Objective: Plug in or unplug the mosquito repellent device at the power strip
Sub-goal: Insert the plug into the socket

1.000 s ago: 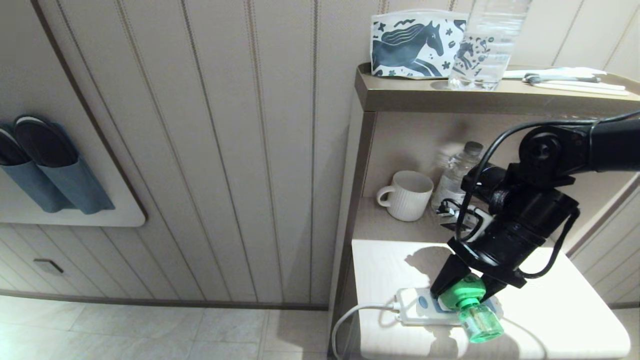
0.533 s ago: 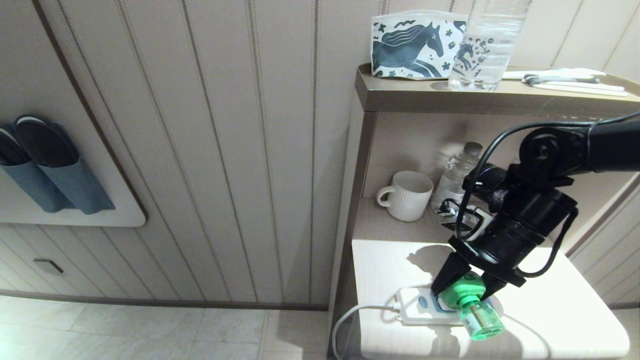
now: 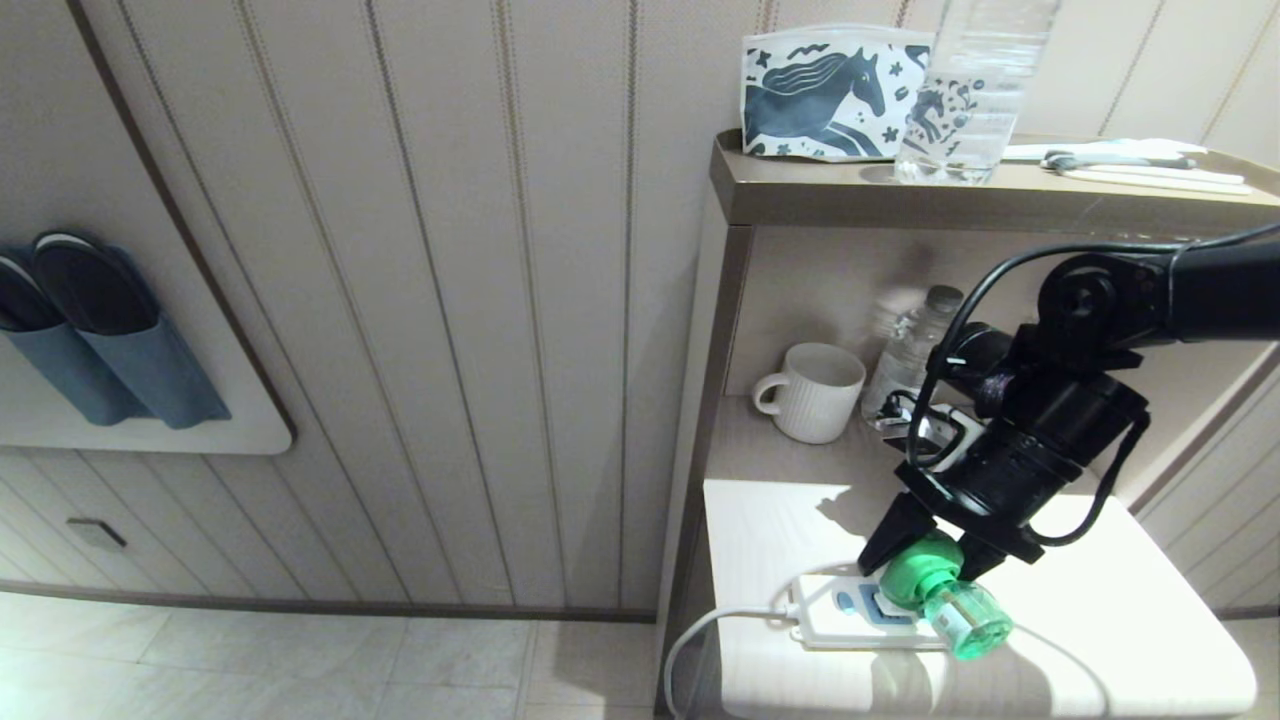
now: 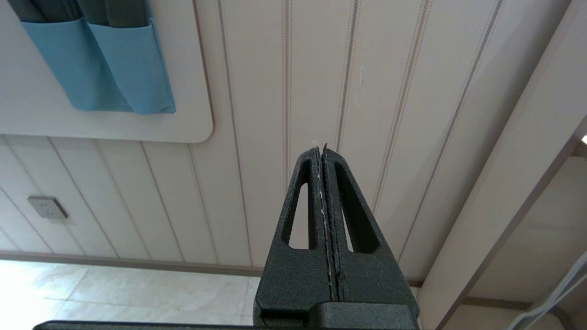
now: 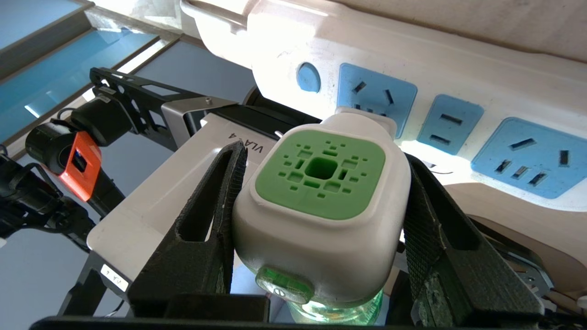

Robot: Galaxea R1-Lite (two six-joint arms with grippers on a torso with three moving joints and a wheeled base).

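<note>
Step in hand: judged to be seating or drawing the plug at the first socket panel, the one beside the blue button; which of the two cannot be told from this moment alone.
Right gripper [image 5: 321,192]: fingers [image 5: 215,215] pressed against both flanks of the mosquito repellent device [image 5: 321,201], gripping its white head; neither wide nor fully closed.
Device position: over the button end of the power strip [image 3: 850,608], its back meeting the first blue panel [image 5: 376,94]. The prongs are hidden, so depth of seating cannot be confirmed. The green bottle [image 3: 965,620] points out toward the front of the table [image 3: 1100,600].
Strip position: lying flat on the white table top, cord [image 3: 700,635] trailing off the left edge.
Advice, alignment: keep the device square to the socket face; any push or pull should run straight along the prong axis, not at a slant.
Advice, strip: nothing holds the strip down, so a hard pull is likely to lift or drag it. Slow, steady force is recommended.
Advice, grip: keep hold on the rigid head, not the bottle.
Right arm pose: reaching in from the right side, wrist bent downward, gripper angled down toward the strip.
Left gripper [image 4: 323,151]: parked facing the panelled wall [image 4: 275,91], fingers pressed together, holding nothing.
Nearby items: mug [image 3: 815,390] and water bottle [image 3: 915,350] on the shelf behind, well apart from the work.
</note>
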